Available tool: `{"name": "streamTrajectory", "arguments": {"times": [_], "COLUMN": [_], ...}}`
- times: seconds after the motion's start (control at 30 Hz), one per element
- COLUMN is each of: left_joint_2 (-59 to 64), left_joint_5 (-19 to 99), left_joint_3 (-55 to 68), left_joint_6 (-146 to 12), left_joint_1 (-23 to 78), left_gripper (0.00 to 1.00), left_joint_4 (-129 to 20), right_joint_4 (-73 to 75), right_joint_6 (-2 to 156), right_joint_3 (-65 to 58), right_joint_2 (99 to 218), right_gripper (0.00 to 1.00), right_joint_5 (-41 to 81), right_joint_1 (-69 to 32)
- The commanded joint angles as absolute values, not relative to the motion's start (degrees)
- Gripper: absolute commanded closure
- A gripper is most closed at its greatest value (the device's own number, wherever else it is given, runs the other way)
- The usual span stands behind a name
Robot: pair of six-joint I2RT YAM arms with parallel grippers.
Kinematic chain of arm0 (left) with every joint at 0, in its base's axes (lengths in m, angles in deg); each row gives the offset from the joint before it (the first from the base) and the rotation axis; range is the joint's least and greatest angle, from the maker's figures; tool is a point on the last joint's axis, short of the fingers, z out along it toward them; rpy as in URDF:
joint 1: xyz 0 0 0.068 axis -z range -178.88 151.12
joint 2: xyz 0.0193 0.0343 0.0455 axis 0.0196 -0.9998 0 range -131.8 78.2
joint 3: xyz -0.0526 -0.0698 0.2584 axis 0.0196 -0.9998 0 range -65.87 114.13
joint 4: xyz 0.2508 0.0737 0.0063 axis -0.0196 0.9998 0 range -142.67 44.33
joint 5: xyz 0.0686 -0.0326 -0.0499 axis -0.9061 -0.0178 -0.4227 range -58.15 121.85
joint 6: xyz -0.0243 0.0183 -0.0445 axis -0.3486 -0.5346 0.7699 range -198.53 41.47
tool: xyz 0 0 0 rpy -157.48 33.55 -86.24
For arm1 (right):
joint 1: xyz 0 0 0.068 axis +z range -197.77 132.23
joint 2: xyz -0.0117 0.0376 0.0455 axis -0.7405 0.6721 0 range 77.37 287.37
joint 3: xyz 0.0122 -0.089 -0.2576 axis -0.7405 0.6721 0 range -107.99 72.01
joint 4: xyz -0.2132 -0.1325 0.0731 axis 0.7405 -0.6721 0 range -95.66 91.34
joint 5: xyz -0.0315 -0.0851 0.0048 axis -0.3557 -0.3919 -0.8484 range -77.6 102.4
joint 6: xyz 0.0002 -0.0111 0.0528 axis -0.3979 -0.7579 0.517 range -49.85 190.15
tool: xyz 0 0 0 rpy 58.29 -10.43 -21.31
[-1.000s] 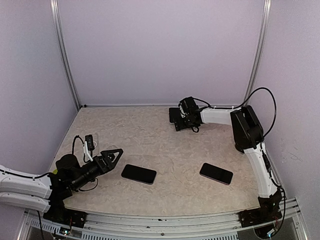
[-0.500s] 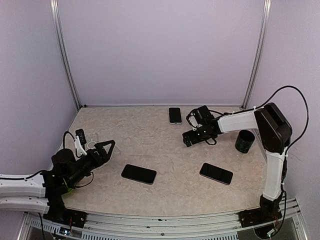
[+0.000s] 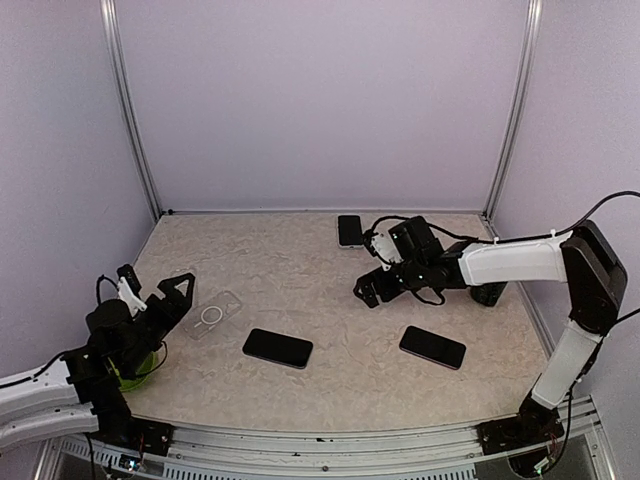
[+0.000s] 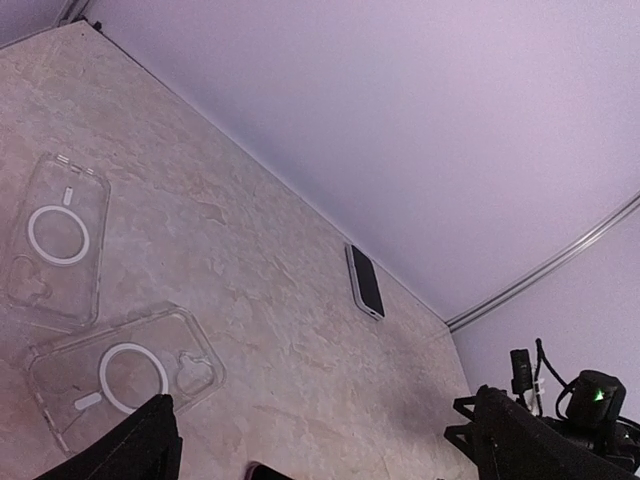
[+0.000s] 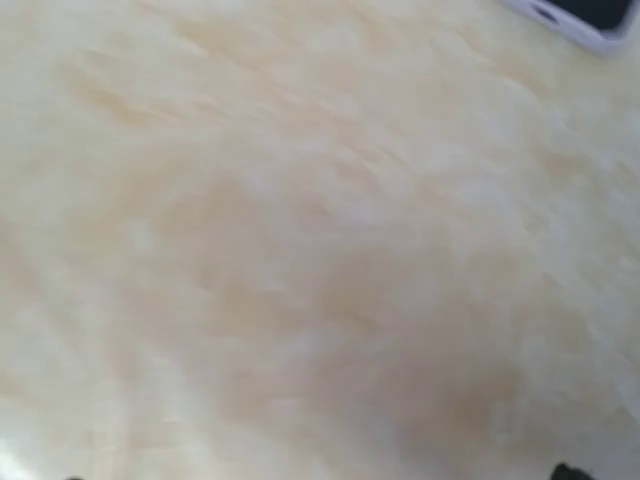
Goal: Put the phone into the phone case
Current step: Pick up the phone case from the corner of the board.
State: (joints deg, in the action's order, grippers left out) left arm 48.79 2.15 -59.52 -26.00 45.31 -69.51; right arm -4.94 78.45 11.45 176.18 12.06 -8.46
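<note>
Two black phones lie face up on the table, one near the middle [image 3: 277, 347] and one to the right [image 3: 432, 347]. A third phone in a white case [image 3: 349, 230] [image 4: 365, 280] lies at the back; its corner [image 5: 590, 18] shows in the blurred right wrist view. A clear phone case [image 3: 213, 315] [image 4: 125, 375] lies left of the middle phone. The left wrist view shows a second clear case [image 4: 55, 240] beside it. My left gripper [image 3: 175, 290] [image 4: 335, 462] is open and empty, just left of the clear case. My right gripper [image 3: 368, 287] [image 5: 320, 475] hangs open and empty over bare table.
A black cup [image 3: 488, 293] stands behind the right forearm at the right edge. Something green [image 3: 143, 365] sits under the left arm. Purple walls with metal posts close in the table [image 3: 300, 270] on three sides.
The left arm pulled back to the left, uncovering the clear case. The right arm swung from the back toward the table's middle, leaving the white-cased phone at the back, and its jaws widened.
</note>
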Motion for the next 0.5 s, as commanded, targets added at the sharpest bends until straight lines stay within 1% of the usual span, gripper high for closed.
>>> {"name": "streamTrajectory", "arguments": {"times": [0.0,0.07,0.17,0.3,0.37,0.47], "left_joint_2": [45.0,40.3,33.9,29.8,29.2,28.5], "left_joint_5": [-1.1,-3.1,-4.0,-2.2,-0.8,-0.2], "left_joint_3": [-44.2,-39.1,-36.5,-38.8,-40.1,-39.3], "left_joint_6": [-26.3,-28.5,-31.3,-31.8,-31.4,-28.9], "left_joint_1": [44.6,44.5,43.4,43.2,43.2,43.0], "left_gripper": [0.01,0.01,0.01,0.01,0.01,0.01], "left_joint_4": [-46.3,-40.6,-40.1,-46.0,-47.9,-45.0], "right_joint_4": [-8.7,-8.1,-4.7,1.0,1.2,1.2], "right_joint_6": [77.7,76.2,73.9,70.8,71.0,71.4], "right_joint_3": [11.0,12.3,14.7,17.2,16.5,14.2], "right_joint_2": [172.5,170.8,169.3,169.6,171.4,174.2], "right_gripper": [0.00,0.00,0.00,0.00,0.00,0.00], "right_joint_5": [16.9,18.4,19.7,16.1,13.5,13.7], "right_joint_1": [-6.7,-5.4,-3.4,0.6,1.6,3.3]}}
